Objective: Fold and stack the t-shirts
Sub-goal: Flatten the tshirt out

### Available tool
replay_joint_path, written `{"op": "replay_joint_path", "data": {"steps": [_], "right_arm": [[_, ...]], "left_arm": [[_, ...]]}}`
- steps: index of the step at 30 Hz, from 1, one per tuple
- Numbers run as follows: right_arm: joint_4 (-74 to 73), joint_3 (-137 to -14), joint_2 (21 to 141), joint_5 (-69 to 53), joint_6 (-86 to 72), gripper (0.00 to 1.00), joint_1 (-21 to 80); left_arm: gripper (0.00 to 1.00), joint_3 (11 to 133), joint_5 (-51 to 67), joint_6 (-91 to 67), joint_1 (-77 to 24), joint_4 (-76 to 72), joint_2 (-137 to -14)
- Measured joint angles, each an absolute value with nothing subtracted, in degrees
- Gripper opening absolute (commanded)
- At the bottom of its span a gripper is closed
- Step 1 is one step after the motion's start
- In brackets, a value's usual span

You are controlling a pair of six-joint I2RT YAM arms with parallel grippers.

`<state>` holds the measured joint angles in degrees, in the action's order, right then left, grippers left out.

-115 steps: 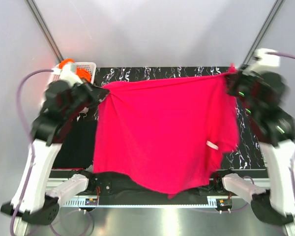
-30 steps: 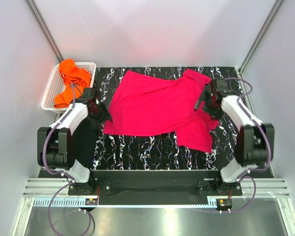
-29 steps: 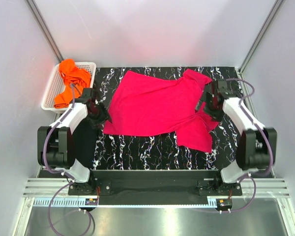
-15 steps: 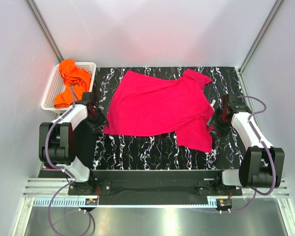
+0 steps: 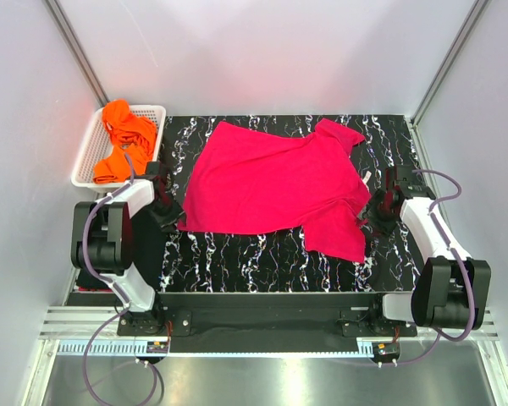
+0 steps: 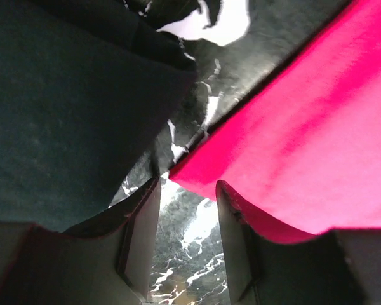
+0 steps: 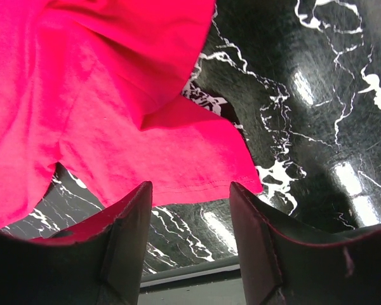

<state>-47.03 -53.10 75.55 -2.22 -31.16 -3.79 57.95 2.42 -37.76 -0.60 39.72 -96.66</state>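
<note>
A hot pink t-shirt (image 5: 271,182) lies spread and a bit rumpled on the black veined mat (image 5: 262,262), one sleeve pointing toward the near right. My left gripper (image 5: 166,211) is low at the shirt's near-left corner (image 6: 292,127), open, with the corner between its fingertips (image 6: 232,222). My right gripper (image 5: 379,208) is beside the shirt's right sleeve (image 7: 178,159), also open and empty; the hem lies just past its tips. A black folded t-shirt (image 6: 63,108) lies left of the mat. Orange t-shirts (image 5: 123,139) sit in the basket.
The white lattice basket (image 5: 86,156) stands at the far left, off the mat. Metal frame posts (image 5: 76,55) run up at both back corners. The arm bases and a rail (image 5: 262,326) line the near edge.
The pink shirt, held up between both grippers earlier, now lies flat. Over the last second the right gripper came off the sleeve toward the right edge, and the left pair of jaws narrowed.
</note>
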Motion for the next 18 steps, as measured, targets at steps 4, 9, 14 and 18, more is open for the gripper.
{"op": "replay_joint_path", "data": {"steps": [4, 9, 14, 18], "right_arm": [[-47.2, -52.3, 75.5, -2.2, -31.7, 0.61, -3.9], [-47.2, -52.0, 75.5, -2.2, -32.0, 0.61, -4.4], [-47.2, -50.4, 75.4, -2.2, -33.3, 0.76, -4.6], [-47.4, -48.0, 75.8, -2.2, -34.1, 0.71, -5.5]], "left_arm": [[0.35, 57.8, 2.8, -38.7, -0.4, 39.7, -97.6], [0.12, 57.5, 2.5, -38.7, -0.1, 39.3, -97.6], [0.00, 57.3, 2.2, -38.2, -0.2, 38.6, -96.9], [0.00, 56.1, 2.2, -37.4, -0.2, 37.8, -95.3]]}}
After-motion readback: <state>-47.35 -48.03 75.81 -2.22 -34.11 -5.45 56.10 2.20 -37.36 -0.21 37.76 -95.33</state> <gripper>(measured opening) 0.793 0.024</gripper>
